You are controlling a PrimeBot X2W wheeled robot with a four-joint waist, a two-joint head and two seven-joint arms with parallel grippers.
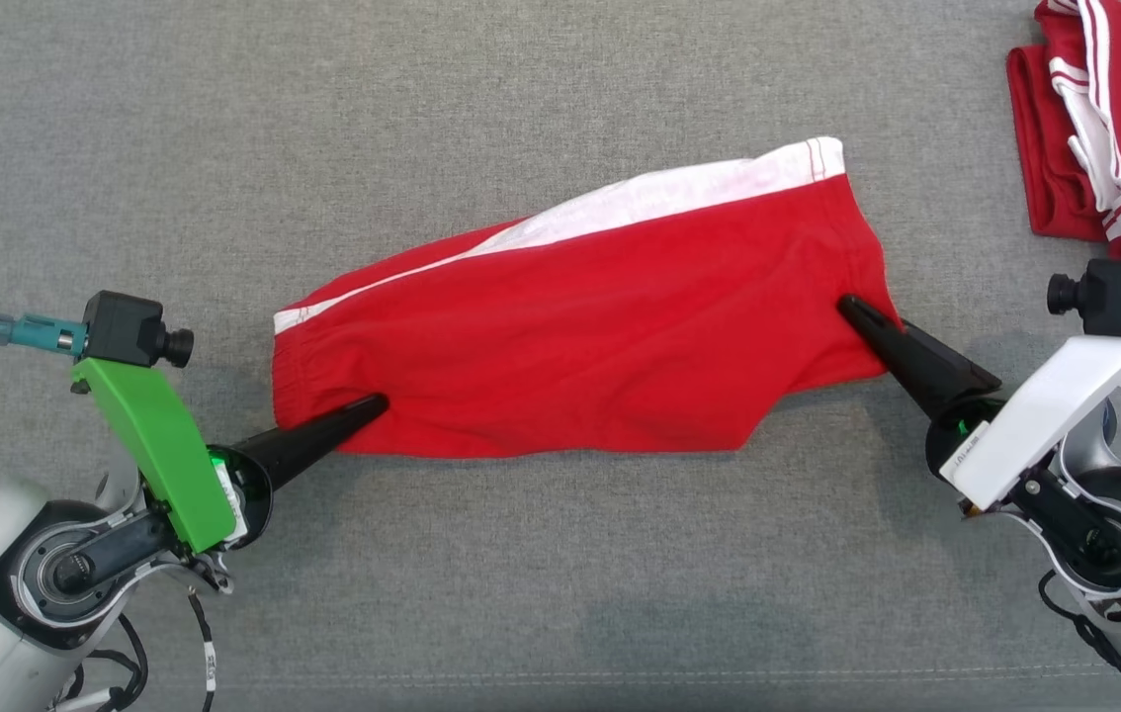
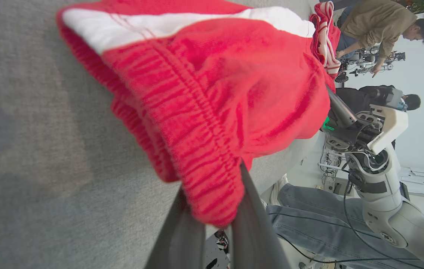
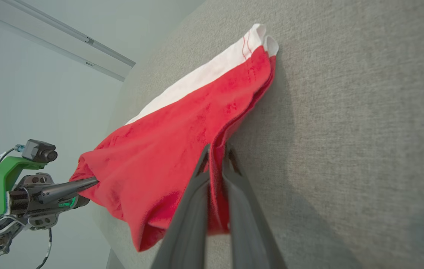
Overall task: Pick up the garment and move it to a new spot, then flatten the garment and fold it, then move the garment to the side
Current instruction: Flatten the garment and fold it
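Shorts [image 1: 600, 336] – red with a white band – sit mid-table on the grey cloth top [image 1: 224, 148], stretched out between the 2 grippers. Long axis runs left to right across the head view, a bit tilted, so the right end sits further from the robot than the left. Elastic waistband points to the robot's left, leg hem to its right. The white band runs along the far edge and lies on the table.

Left gripper [image 1: 378, 403] has its jaws pinched down on the near corner of the waistband. In the left wrist view you can see the gathered red fabric squeezed between the 2 dark fingers [image 2: 182, 231]. Right gripper [image 1: 847, 305] is doing the same at the other end, with its jaws clamped narrow on the hem edge and a fold of cloth running down between the fingers [image 3: 193, 209] in the right wrist view. From the wrist views the near edge looks raised a little off the table where they hold it – hard to say how much.

Another red and white garment [image 1: 1104, 129] lies folded at the far right corner, well apart from the shorts. A person [image 2: 376, 22] is bent over in the background of the left wrist view.
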